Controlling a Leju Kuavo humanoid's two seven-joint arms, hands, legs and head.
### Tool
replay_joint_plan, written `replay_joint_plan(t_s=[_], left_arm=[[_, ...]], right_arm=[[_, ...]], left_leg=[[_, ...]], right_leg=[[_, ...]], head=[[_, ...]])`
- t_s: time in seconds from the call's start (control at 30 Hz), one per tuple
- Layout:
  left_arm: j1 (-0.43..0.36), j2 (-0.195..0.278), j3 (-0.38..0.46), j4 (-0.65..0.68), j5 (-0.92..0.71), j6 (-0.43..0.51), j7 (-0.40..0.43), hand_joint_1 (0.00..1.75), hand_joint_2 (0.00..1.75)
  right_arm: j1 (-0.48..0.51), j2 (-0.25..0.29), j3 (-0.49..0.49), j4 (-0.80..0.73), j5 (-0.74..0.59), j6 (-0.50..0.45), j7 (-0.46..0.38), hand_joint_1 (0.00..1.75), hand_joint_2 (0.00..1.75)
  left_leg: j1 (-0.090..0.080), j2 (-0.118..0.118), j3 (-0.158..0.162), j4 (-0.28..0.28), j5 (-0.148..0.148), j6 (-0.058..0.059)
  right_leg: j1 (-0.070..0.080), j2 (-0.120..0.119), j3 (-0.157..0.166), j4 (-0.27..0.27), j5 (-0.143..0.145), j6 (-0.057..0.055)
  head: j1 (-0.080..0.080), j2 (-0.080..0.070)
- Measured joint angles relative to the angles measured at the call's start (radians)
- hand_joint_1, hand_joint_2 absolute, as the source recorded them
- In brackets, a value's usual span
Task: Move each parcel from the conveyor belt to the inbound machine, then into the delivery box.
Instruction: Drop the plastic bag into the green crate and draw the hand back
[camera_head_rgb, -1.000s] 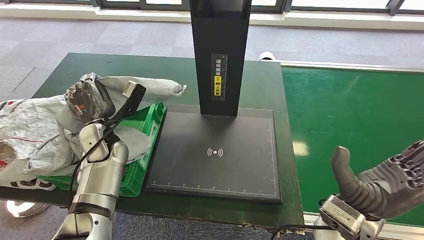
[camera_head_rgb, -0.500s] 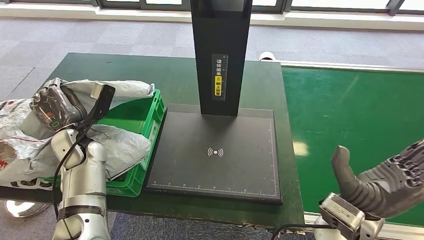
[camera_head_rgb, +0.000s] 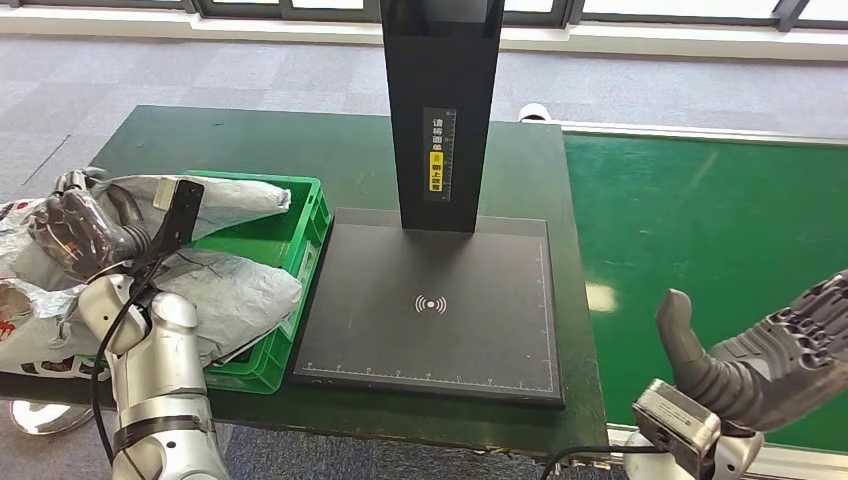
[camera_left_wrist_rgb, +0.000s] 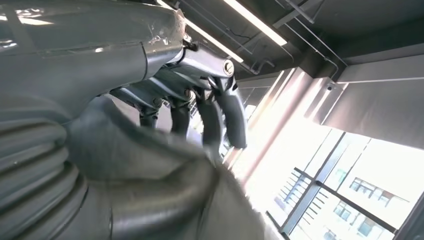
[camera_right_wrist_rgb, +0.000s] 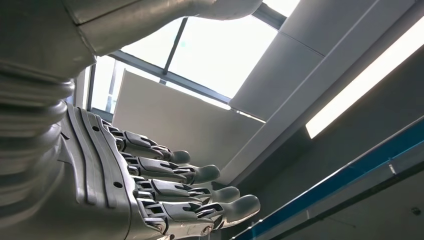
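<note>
My left hand (camera_head_rgb: 78, 232) grips one end of a grey plastic parcel (camera_head_rgb: 235, 194), which stretches across the far rim of the green delivery box (camera_head_rgb: 305, 245). In the left wrist view the dark fingers (camera_left_wrist_rgb: 216, 112) curl over the parcel's crumpled grey film (camera_left_wrist_rgb: 131, 150). A second grey parcel (camera_head_rgb: 235, 290) lies inside the box. The inbound machine's black scan plate (camera_head_rgb: 430, 330) and its post (camera_head_rgb: 440, 90) stand bare beside the box. The green conveyor belt (camera_head_rgb: 700, 240) carries no parcel. My right hand (camera_head_rgb: 765, 350) hovers over the belt's near edge, fingers (camera_right_wrist_rgb: 200, 175) spread and holding nothing.
More silver-grey bags (camera_head_rgb: 30, 290) are heaped at the table's left edge, beside the box. The dark green table (camera_head_rgb: 250, 135) runs behind the box and machine. Grey carpet and a window wall lie beyond.
My left hand has swung left with the grey parcel, from the box's left side to just past its left end. The right hand has barely shifted.
</note>
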Motion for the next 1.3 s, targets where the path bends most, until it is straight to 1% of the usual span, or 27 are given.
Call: replay_joint_plan(t_s=[0.03, 0.13, 0.27, 0.33, 0.43, 0.5, 0.6, 0.63, 0.7, 0.77, 0.83, 0.9, 1.03, 1.13, 1.2, 1.3], left_arm=[[0.0, -0.002, 0.0, 0.0, -0.001, 0.0, 0.003, 0.0, 0.0], [0.0, -0.008, 0.004, 0.0, -0.002, 0.0, -0.009, 0.0, 0.0], [-0.001, -0.017, 0.018, 0.001, 0.004, 0.0, -0.056, 0.0, 0.0], [-0.005, -0.025, 0.035, -0.004, 0.014, 0.0, -0.106, 0.0, 0.0], [-0.02, -0.041, 0.088, -0.016, 0.037, 0.0, -0.204, 0.0, 0.0], [-0.03, -0.048, 0.123, -0.02, 0.045, 0.0, -0.235, 0.0, 0.0], [-0.04, -0.055, 0.155, -0.025, 0.063, 0.0, -0.26, 0.0, 0.0], [-0.043, -0.056, 0.167, -0.029, 0.084, 0.0, -0.284, 0.0, 0.0], [-0.052, -0.058, 0.196, -0.038, 0.167, 0.0, -0.366, 0.0, 0.0], [-0.055, -0.061, 0.215, -0.047, 0.306, 0.0, -0.443, 0.0, 0.0], [-0.04, -0.067, 0.194, -0.052, 0.512, 0.0, -0.473, 0.0, 0.87], [0.002, -0.072, 0.113, -0.059, 0.747, 0.0, -0.478, 0.0, 1.75], [0.119, -0.068, -0.14, -0.131, 1.086, -0.018, -0.483, 0.0, 1.75], [0.218, -0.053, -0.332, -0.234, 1.274, -0.085, -0.484, 0.0, 1.75], [0.269, -0.044, -0.427, -0.299, 1.353, -0.173, -0.484, 0.0, 1.75], [0.315, -0.034, -0.518, -0.374, 1.415, -0.277, -0.484, 0.0, 1.75]], right_arm=[[0.0, 0.0, 0.0, 0.001, 0.001, 0.0, -0.001, 0.0, 1.75], [0.0, 0.0, 0.0, 0.007, 0.003, 0.0, -0.002, 0.0, 1.75], [0.0, 0.0, 0.0, 0.015, 0.009, 0.0, -0.002, 0.0, 1.75], [0.0, 0.0, 0.0, 0.02, 0.013, 0.0, -0.002, 0.0, 1.75], [-0.001, 0.0, 0.0, 0.03, 0.019, 0.0, -0.002, 0.0, 1.75], [-0.002, 0.0, -0.001, 0.035, 0.021, 0.0, -0.002, 0.0, 1.75], [-0.002, 0.0, -0.001, 0.041, 0.021, 0.0, -0.002, 0.0, 1.75], [-0.002, 0.0, -0.001, 0.044, 0.021, 0.0, -0.002, 0.0, 1.75], [-0.003, 0.0, -0.002, 0.048, 0.02, 0.0, -0.002, 0.0, 1.75], [-0.003, 0.0, -0.002, 0.052, 0.02, 0.0, -0.002, 0.0, 1.75], [-0.003, 0.0, -0.002, 0.056, 0.02, 0.0, -0.002, 0.0, 1.75], [-0.003, 0.0, -0.003, 0.06, 0.018, 0.0, -0.002, 0.0, 1.75], [-0.004, 0.0, 0.001, 0.081, 0.011, 0.0, -0.003, 0.0, 1.75], [-0.003, 0.0, 0.02, 0.123, -0.022, 0.001, -0.003, 0.0, 1.75], [-0.006, -0.002, 0.047, 0.165, -0.072, 0.002, -0.004, 0.0, 1.75], [-0.007, -0.006, 0.092, 0.231, -0.139, 0.005, -0.005, 0.0, 1.75]], left_leg=[[0.0, 0.0, 0.0, 0.0, 0.0, 0.0], [0.0, 0.0, 0.0, 0.0, 0.0, 0.0], [0.0, 0.0, 0.0, 0.0, 0.0, 0.0], [0.0, 0.0, 0.0, 0.0, 0.0, 0.0], [0.0, 0.0, 0.0, 0.0, 0.0, 0.0], [0.0, 0.0, 0.0, 0.0, 0.0, 0.0], [0.0, 0.0, 0.0, 0.0, 0.0, 0.0], [0.0, 0.0, 0.0, 0.0, 0.0, 0.0], [0.0, 0.0, 0.0, 0.0, 0.0, 0.0], [0.0, 0.0, 0.0, 0.0, 0.0, 0.0], [0.0, 0.0, 0.0, 0.0, 0.0, 0.0], [0.0, -0.001, 0.0, 0.0, 0.0, 0.0], [0.0, -0.003, -0.001, 0.0, 0.0, 0.0], [0.0, -0.002, -0.002, 0.0, -0.001, 0.001], [0.0, -0.003, -0.002, 0.0, -0.001, 0.001], [0.0, -0.003, -0.002, 0.0, -0.001, 0.001]], right_leg=[[0.0, 0.0, 0.0, 0.0, 0.0, 0.0], [0.0, 0.0, 0.0, 0.0, 0.0, 0.0], [0.0, 0.0, 0.0, 0.0, 0.0, 0.0], [0.0, 0.0, 0.0, 0.0, 0.0, 0.0], [0.0, 0.0, 0.0, 0.0, 0.0, 0.0], [0.0, 0.0, 0.0, 0.0, 0.0, 0.0], [0.0, 0.0, 0.0, 0.0, 0.0, 0.0], [0.0, 0.0, 0.0, 0.0, 0.0, 0.0], [0.0, 0.0, 0.0, 0.0, 0.0, 0.0], [0.0, 0.0, 0.0, 0.0, 0.0, 0.0], [0.0, 0.0, 0.0, 0.0, 0.0, 0.0], [0.0, -0.001, 0.0, 0.0, 0.0, 0.0], [-0.001, -0.002, 0.0, 0.0, 0.0, 0.0], [-0.001, -0.001, 0.0, 0.0, -0.001, 0.0], [-0.001, -0.002, 0.0, 0.0, -0.001, 0.0], [-0.001, -0.002, 0.0, 0.0, -0.001, 0.0]], head=[[0.0, 0.0], [0.0, 0.0], [0.0, 0.0], [0.0, 0.0], [0.0, 0.0], [0.0, 0.0], [0.0, 0.0], [0.0, 0.0], [0.0, 0.0], [0.0, 0.0], [0.0, 0.0], [0.0, 0.0], [0.0, 0.0], [0.0, 0.0], [0.0, 0.0], [0.0, 0.0]])
